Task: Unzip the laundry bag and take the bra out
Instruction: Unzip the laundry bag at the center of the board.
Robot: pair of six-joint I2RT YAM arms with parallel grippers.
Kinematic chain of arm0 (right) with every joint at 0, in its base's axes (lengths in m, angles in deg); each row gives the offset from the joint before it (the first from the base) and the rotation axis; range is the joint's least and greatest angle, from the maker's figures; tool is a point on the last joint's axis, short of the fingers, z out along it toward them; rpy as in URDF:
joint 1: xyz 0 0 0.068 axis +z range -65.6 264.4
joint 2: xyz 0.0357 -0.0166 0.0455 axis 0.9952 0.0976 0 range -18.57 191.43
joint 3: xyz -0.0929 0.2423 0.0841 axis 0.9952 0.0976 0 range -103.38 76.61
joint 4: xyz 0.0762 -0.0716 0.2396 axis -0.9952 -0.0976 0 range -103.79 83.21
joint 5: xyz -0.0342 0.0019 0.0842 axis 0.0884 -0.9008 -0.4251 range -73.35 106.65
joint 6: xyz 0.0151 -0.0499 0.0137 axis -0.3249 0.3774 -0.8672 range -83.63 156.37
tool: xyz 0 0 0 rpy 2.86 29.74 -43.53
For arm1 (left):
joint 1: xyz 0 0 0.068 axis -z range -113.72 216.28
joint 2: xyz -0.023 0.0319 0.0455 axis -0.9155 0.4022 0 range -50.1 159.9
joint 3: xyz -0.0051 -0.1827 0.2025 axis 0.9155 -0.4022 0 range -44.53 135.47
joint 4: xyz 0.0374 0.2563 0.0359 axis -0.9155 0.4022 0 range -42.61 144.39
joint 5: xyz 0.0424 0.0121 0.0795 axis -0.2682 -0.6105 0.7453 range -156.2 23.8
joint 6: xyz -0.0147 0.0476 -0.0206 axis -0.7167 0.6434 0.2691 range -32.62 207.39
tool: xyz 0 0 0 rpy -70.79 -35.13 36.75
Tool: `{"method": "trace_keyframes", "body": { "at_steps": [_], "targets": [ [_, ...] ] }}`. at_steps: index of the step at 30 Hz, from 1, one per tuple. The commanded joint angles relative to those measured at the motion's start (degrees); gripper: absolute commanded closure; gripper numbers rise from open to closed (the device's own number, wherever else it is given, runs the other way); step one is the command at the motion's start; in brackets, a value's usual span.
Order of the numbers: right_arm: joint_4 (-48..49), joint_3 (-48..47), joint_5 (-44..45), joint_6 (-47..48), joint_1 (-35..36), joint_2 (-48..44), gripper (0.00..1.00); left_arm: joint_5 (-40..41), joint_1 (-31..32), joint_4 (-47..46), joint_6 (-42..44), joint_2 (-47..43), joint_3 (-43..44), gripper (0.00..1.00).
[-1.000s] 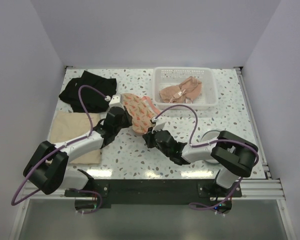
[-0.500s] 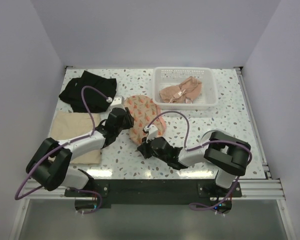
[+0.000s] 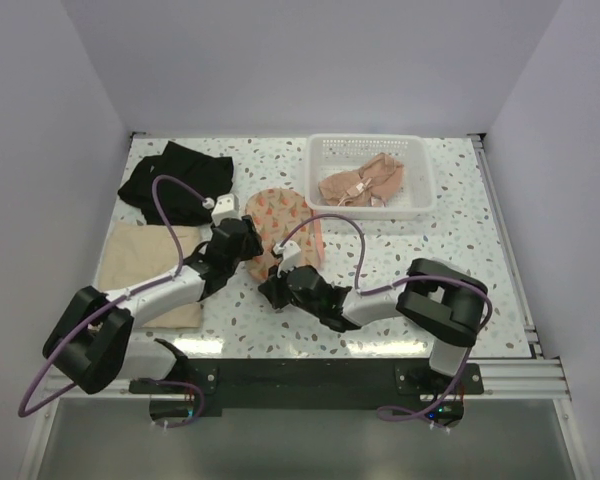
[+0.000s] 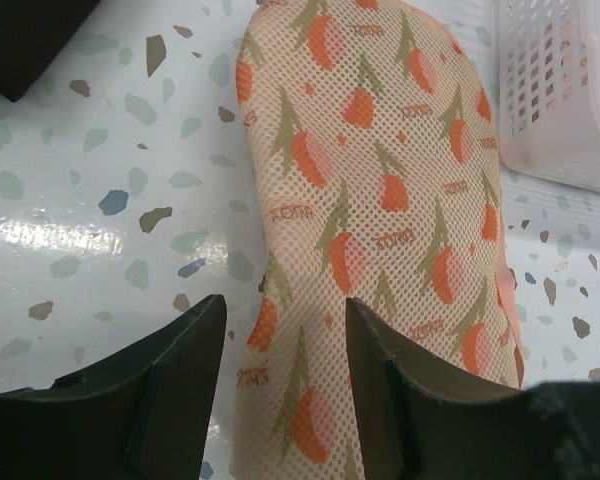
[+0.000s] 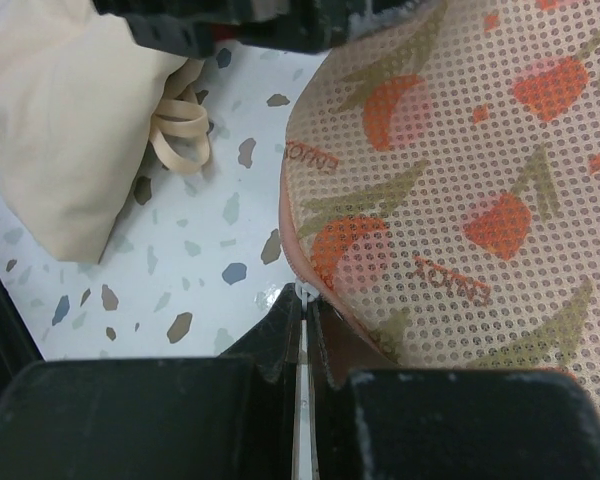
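**Left gripper** (image 4: 280,335): fingers parted about halfway and holding nothing. It sits low over the near left edge of the laundry bag, with the mesh lying under the gap and under the right finger. Position is left of and nearer than the white basket.

**Right gripper** (image 5: 302,300): fingers pressed together on the small white zipper pull (image 5: 302,291) at the bag's near rim. Of the two, it is the one farther from the basket's front left corner.

**Laundry bag** (image 3: 280,222): peach mesh printed with orange tulips on green stems, with small lettering and a salmon-pink bound edge. It lies flat on the speckled table (image 3: 480,260), an elongated oval just beside the basket's front left corner and touching it. What it contains cannot be made out through the mesh.

**White basket** (image 3: 420,205): a perforated plastic landmark piece holding crumpled beige garments (image 3: 360,183).

**Black garment** (image 3: 175,180): bunched, well to the left of the basket.

**Cream cloth tote** (image 3: 145,265): folded flat with looped handles, left of the basket and nearer the arm bases.
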Motion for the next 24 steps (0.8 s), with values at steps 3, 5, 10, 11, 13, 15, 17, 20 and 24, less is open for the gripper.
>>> {"method": "trace_keyframes", "body": {
  "at_steps": [3, 5, 10, 11, 13, 15, 17, 20, 24],
  "targets": [
    [1.45, -3.4, 0.28, 0.56, 0.03, 1.82, 1.0, 7.59, 0.12, 4.22, -2.45, -7.51, -2.39, 0.4],
    [1.98, -3.4, 0.01, 0.12, -0.33, 2.35, 1.0, 8.04, 0.12, 5.46, -3.24, -9.62, -2.84, 0.4],
    [3.21, -3.66, -1.22, -0.5, -1.2, 2.44, 1.0, 7.25, 0.21, 7.75, -5.96, -13.66, -5.47, 0.39],
    [3.47, -3.66, -1.57, -0.5, -1.29, 2.35, 1.0, 6.81, 0.12, 7.75, -6.41, -14.19, -5.91, 0.38],
    [4.08, -3.66, -2.53, -0.59, -1.47, 2.09, 1.0, 4.62, 0.12, 7.49, -7.28, -15.68, -7.05, 0.38],
    [4.35, -3.75, -3.24, -0.67, -1.56, 1.83, 1.0, 2.34, 0.12, 6.0, -7.81, -16.83, -8.02, 0.37],
    [4.7, -4.01, -4.03, -0.67, -1.64, 1.47, 1.0, 1.1, 0.12, 4.94, -8.52, -18.68, -9.42, 0.36],
    [4.88, -4.45, -5.26, -0.59, -1.64, 1.12, 1.0, -0.75, 0.12, 3.71, -9.22, -20.79, -11.01, 0.36],
    [6.11, -5.15, -7.46, -0.67, -1.65, 1.12, 1.0, -2.77, 0.21, 2.83, -10.45, -21.58, -12.5, 0.35]
  ]
}}
